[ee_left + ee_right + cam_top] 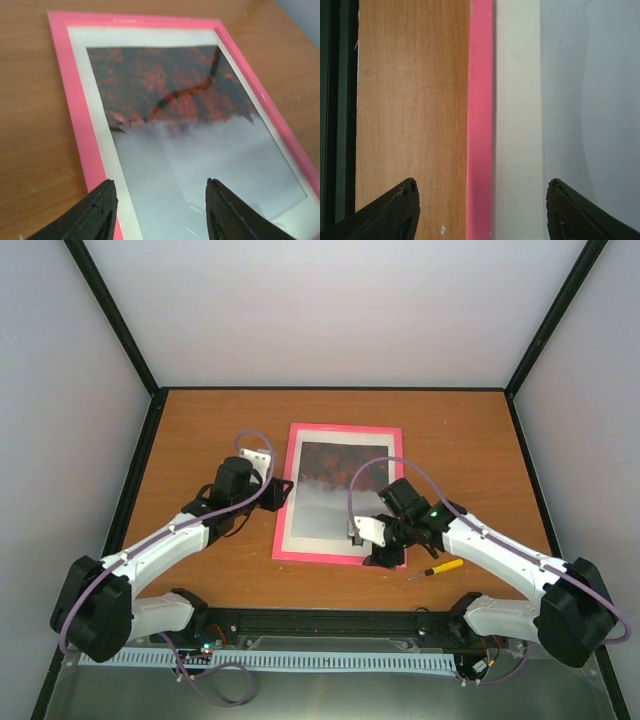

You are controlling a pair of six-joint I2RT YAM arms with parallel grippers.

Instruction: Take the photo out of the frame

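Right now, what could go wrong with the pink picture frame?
The frame lies face up, so the photo may stay trapped until it is turned over. The left fingers and right fingers hang over its edges and might scratch the shiny front. The right arm could bump the screwdriver.

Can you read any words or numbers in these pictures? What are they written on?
None: no words, numbers, brands or signs can be read on the pink frame, the photo, the yellow-handled screwdriver or the wooden table.
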